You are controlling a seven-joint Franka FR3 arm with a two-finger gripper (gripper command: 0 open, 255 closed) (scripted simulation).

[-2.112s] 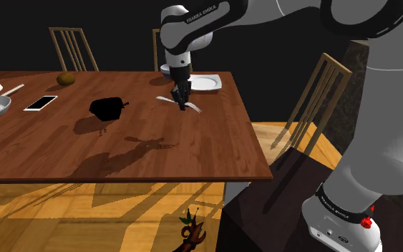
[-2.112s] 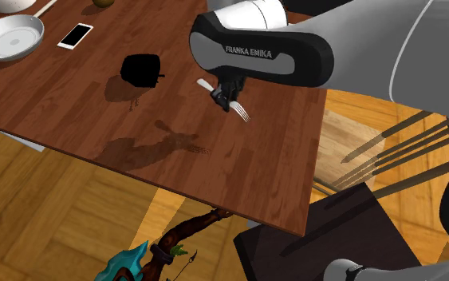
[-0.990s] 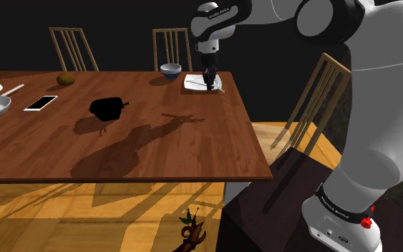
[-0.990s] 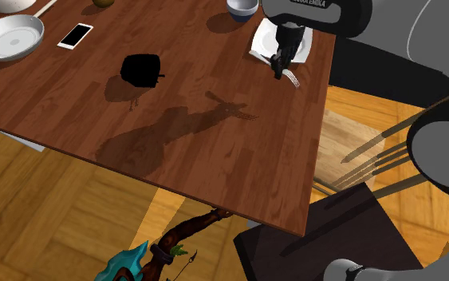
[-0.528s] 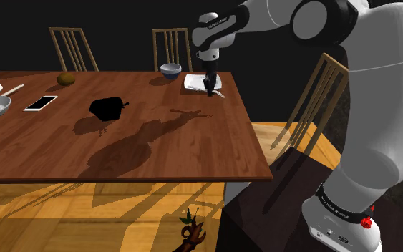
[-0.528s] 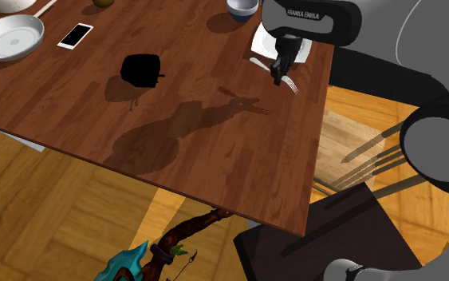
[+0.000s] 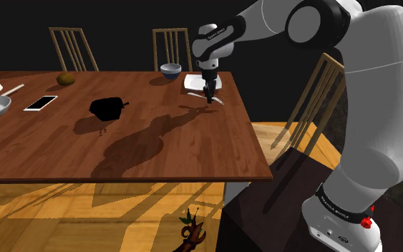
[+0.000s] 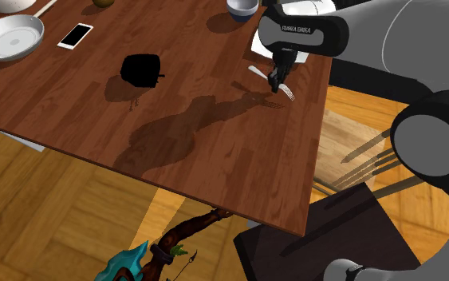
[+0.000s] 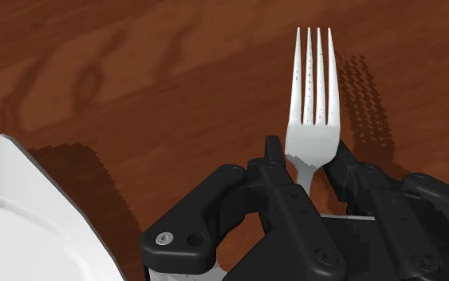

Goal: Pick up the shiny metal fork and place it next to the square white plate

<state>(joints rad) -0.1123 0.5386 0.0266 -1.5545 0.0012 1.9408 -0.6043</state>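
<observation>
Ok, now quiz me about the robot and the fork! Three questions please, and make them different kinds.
1. True or false: the gripper is shut on the fork.
2. Which thing lies closest to the fork? A the phone, B the square white plate, C the round pan.
3. Fill the gap: the table is made of brown ___.
Key: 1 true; 2 B; 3 wood.

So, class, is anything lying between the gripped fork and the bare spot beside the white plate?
Nothing visible does. The gripper clasps the fork over bare wood of the table, with the plate close beside it.
</observation>
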